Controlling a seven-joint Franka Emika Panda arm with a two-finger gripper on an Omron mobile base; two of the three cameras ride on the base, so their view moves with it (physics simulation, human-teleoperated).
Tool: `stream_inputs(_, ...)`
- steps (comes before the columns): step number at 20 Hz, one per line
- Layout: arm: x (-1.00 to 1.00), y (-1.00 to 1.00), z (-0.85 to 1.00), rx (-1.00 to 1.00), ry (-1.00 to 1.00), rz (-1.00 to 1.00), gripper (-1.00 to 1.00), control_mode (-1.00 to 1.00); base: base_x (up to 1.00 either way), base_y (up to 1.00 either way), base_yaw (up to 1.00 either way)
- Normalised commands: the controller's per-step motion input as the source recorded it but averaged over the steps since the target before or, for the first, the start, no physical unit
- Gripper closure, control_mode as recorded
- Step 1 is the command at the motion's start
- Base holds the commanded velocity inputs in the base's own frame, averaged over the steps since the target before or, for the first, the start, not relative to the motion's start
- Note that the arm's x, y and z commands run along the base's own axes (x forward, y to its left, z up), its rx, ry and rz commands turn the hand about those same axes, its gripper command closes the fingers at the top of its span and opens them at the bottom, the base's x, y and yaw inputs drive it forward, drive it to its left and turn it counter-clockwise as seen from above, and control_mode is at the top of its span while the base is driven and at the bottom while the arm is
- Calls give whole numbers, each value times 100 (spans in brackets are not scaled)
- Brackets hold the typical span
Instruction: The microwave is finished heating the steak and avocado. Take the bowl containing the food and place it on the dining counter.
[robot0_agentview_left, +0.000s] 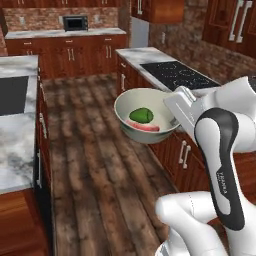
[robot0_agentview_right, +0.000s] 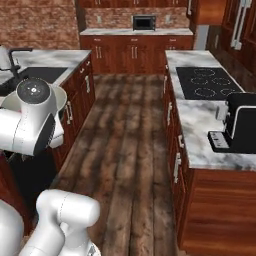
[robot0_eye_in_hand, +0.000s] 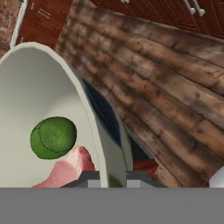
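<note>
The cream-white bowl (robot0_agentview_left: 131, 100) hangs in the air over the wooden floor, between the two counters. Inside it lie the dark green avocado (robot0_agentview_left: 141, 115) and the pinkish-red steak (robot0_agentview_left: 145, 127). My gripper (robot0_agentview_left: 175, 121) is shut on the bowl's right rim. In the hand view the gripper (robot0_eye_in_hand: 111, 177) clamps the bowl's wall (robot0_eye_in_hand: 65, 83), with the avocado (robot0_eye_in_hand: 53, 138) and steak (robot0_eye_in_hand: 70, 168) inside it. The dining counter (robot0_agentview_left: 17, 135) with its black sink lies to the left, and its marble top (robot0_agentview_right: 55, 57) also appears in the right base view. The built-in microwave is out of view.
A marble counter with a black cooktop (robot0_agentview_left: 180, 75) runs along the right, close behind the bowl. A black coffee machine (robot0_agentview_right: 240, 122) stands on that counter. A small countertop microwave (robot0_agentview_left: 75, 22) sits on the far wall cabinets. Wooden floor (robot0_agentview_left: 95, 165) stretches between the counters.
</note>
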Motion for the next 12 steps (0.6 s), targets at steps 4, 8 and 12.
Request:
stream_inputs(4, 0, 0, 0, 0, 0, 0, 100, 100, 0, 0, 50)
stream_inputs(8, 0, 0, 0, 0, 0, 0, 100, 100, 0, 0, 46)
stream_inputs(12, 0, 0, 0, 0, 0, 0, 100, 100, 0, 0, 35)
